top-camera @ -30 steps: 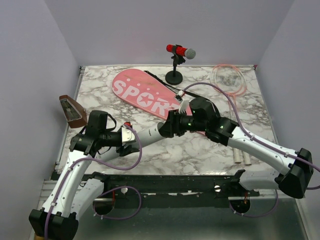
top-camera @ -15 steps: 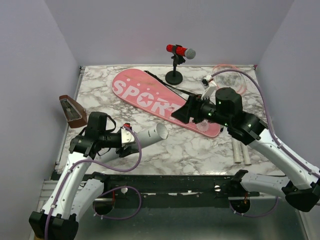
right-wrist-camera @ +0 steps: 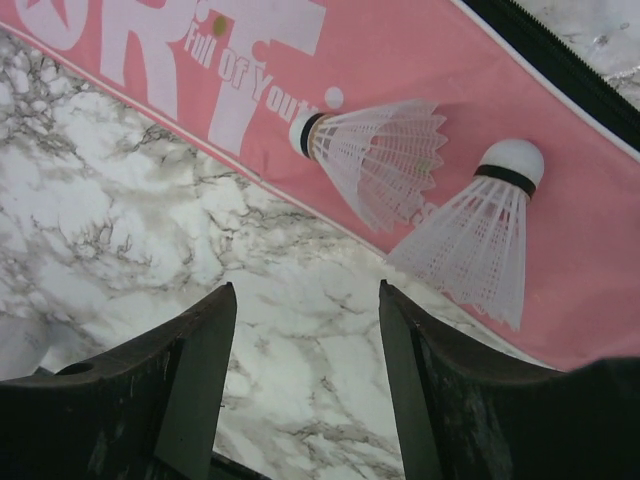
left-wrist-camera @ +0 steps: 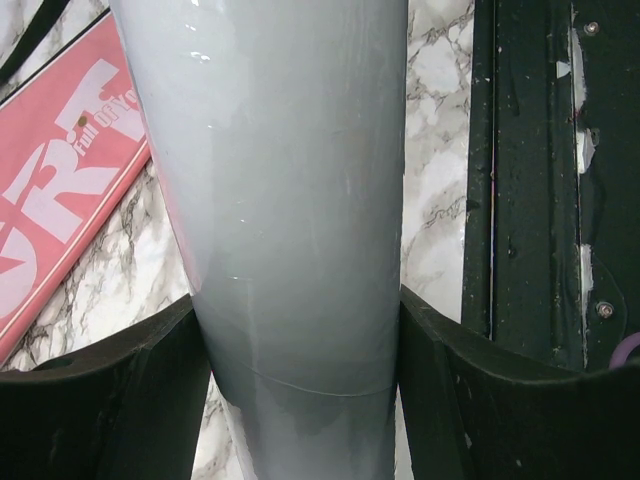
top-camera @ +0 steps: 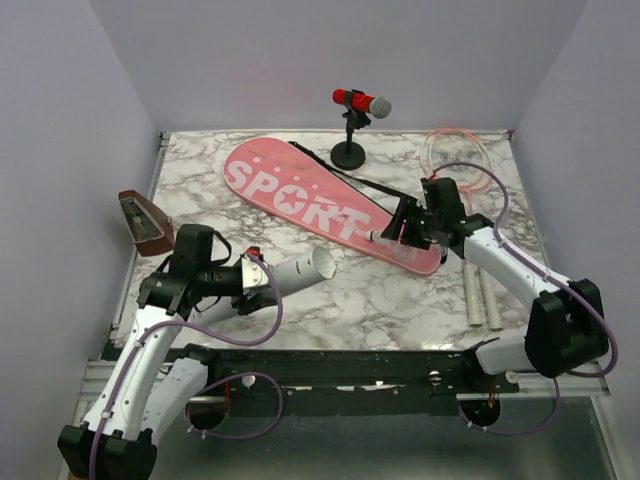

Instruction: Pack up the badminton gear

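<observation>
My left gripper (top-camera: 252,278) is shut on the long white tube (top-camera: 295,270), holding it tilted with its open mouth towards the table's middle. In the left wrist view the tube (left-wrist-camera: 290,200) fills the space between my fingers (left-wrist-camera: 120,400). The pink "SPORT" bag (top-camera: 290,190) lies diagonally across the table. My right gripper (top-camera: 390,232) is open and empty, low over the bag's near end. In the right wrist view two white shuttlecocks (right-wrist-camera: 375,150) lie on the bag (right-wrist-camera: 400,50), just beyond my gripper (right-wrist-camera: 305,290). The two pink rackets (top-camera: 455,160) lie at the right, with their white handles (top-camera: 480,300) towards me.
A red microphone (top-camera: 358,105) on a black stand is at the back centre. A small brown wedge-shaped box (top-camera: 145,222) sits at the table's left edge. The bag's black strap (top-camera: 340,172) runs along its far side. Walls close in the left, back and right.
My right arm has drawn back from the tube's mouth, moving right to the bag's near end. My left gripper still holds the tube in the same place.
</observation>
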Controlling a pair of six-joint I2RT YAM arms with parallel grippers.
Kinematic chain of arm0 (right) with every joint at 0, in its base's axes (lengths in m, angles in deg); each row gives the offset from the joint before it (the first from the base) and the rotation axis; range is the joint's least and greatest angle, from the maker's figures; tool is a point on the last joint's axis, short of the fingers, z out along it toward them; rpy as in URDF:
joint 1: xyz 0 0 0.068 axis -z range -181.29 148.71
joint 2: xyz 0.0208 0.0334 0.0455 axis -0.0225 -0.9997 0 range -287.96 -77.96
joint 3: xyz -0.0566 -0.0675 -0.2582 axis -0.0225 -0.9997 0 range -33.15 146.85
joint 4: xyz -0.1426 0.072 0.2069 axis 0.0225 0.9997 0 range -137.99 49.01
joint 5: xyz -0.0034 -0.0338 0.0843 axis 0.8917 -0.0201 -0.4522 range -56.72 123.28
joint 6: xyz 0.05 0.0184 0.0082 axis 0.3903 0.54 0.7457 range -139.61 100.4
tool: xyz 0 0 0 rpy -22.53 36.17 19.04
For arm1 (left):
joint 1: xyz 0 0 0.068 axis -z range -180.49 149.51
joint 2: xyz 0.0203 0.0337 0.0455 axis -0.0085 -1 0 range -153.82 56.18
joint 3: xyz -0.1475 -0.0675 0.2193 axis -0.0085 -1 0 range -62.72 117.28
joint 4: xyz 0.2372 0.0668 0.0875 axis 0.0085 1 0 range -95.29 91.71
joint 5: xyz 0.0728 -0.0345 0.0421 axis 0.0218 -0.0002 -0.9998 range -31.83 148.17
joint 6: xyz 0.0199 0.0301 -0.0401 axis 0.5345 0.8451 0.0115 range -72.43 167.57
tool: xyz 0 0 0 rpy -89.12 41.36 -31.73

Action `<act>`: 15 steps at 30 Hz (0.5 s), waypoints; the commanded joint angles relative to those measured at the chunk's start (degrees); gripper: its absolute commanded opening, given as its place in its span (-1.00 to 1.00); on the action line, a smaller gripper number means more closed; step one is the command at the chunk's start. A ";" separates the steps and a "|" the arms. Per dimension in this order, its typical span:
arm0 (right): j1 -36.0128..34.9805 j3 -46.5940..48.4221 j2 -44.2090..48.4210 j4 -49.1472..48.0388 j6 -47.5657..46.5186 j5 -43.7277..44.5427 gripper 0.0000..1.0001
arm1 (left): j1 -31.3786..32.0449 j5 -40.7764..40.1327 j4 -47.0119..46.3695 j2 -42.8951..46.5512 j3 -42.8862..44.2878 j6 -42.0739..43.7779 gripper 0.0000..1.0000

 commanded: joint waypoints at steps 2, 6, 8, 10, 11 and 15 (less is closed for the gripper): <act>1.59 1.87 -5.83 -8.23 -0.65 -2.25 0.32 | 0.08 1.54 -0.72 1.08 -0.50 0.95 0.07; 1.86 3.37 -10.06 -10.08 -0.47 -3.48 0.28 | 0.08 1.45 -0.72 1.43 -0.85 1.03 0.08; 1.94 4.07 -12.07 -10.52 -0.21 -3.84 0.25 | 0.08 1.45 -0.63 1.60 -1.03 1.12 0.07; 1.94 4.60 -13.40 -10.70 -0.03 -4.10 0.23 | 0.08 1.45 -0.63 1.87 -1.12 1.30 0.08; 2.03 4.69 -13.93 -11.05 0.05 -4.10 0.22 | 0.08 1.45 -0.63 1.78 -1.20 1.38 0.07; 1.94 4.69 -14.90 -11.23 -0.03 -3.93 0.20 | 0.08 1.36 -0.28 2.04 -1.47 2.00 0.07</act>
